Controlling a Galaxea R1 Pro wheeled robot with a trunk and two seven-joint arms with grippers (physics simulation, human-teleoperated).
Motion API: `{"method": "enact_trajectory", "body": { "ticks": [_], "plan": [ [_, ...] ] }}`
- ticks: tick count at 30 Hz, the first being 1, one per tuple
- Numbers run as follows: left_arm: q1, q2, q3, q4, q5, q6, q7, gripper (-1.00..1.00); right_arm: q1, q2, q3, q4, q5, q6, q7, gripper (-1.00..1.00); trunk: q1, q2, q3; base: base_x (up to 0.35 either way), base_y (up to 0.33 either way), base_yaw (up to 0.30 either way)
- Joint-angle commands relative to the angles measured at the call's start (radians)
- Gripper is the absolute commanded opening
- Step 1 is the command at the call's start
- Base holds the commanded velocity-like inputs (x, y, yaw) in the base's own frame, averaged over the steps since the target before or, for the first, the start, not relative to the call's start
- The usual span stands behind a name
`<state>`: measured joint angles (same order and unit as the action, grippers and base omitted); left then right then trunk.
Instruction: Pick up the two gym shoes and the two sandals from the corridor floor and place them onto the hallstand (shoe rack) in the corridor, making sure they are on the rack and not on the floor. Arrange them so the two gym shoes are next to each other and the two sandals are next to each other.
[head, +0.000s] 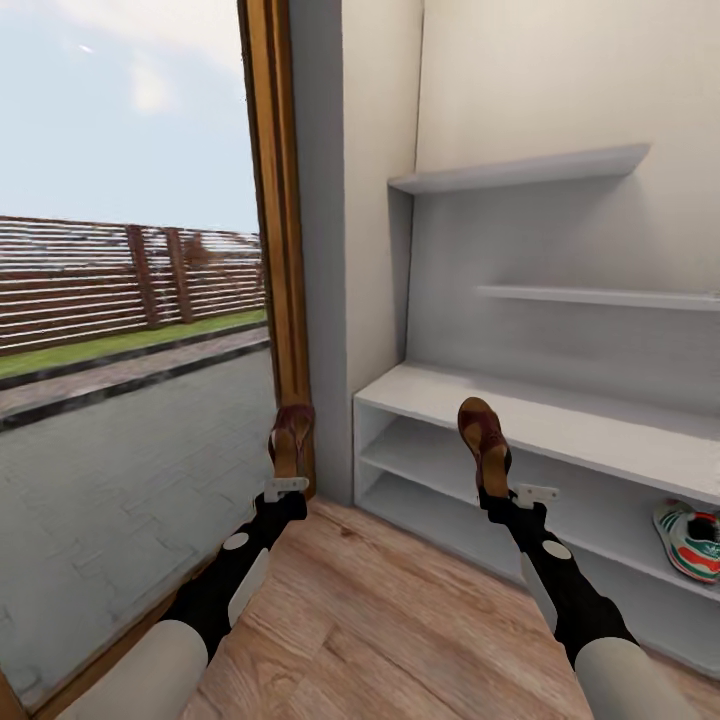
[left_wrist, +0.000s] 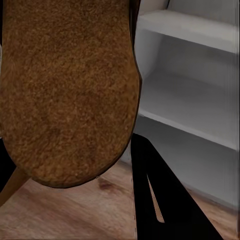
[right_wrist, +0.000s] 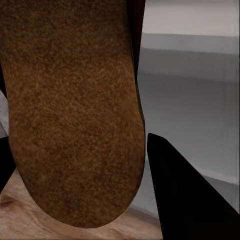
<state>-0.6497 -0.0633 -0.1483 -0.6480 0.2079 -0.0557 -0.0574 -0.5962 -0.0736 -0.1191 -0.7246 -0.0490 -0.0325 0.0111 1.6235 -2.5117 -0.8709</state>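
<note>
Each arm holds one brown sandal upright in front of the hallstand (head: 560, 415). My left gripper (head: 287, 478) is shut on a sandal (head: 291, 435) beside the wooden door frame, left of the rack's end. My right gripper (head: 497, 487) is shut on the other sandal (head: 483, 430), which stands before the rack's flat top edge. In the left wrist view the tan footbed of that arm's sandal (left_wrist: 67, 90) looms close, and the right wrist view shows the other sandal's footbed (right_wrist: 75, 110) the same way. One gym shoe (head: 690, 540) lies on the rack's middle shelf at the far right.
A glass door with a wooden frame (head: 285, 250) stands left of the rack, showing a paved yard and fence. Wall shelves (head: 520, 172) hang above the rack. Wood-plank corridor floor (head: 380, 620) lies between my arms.
</note>
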Motion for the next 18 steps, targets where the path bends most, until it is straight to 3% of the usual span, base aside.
{"method": "enact_trajectory", "body": {
  "ticks": [1,18],
  "plan": [
    [-0.001,0.000,-0.002,0.001,0.007,-0.003,-0.002,-1.00,-0.001,0.000,-0.001,0.001,-0.008,-0.003,0.003,-1.00,0.000,0.000,-0.001,0.066,0.052,-0.264],
    [-0.001,0.000,-0.002,0.001,0.005,-0.003,-0.002,-1.00,-0.001,0.000,-0.001,0.001,-0.008,-0.003,0.003,-1.00,0.000,0.000,-0.001,0.007,0.006,-0.264]
  ]
}}
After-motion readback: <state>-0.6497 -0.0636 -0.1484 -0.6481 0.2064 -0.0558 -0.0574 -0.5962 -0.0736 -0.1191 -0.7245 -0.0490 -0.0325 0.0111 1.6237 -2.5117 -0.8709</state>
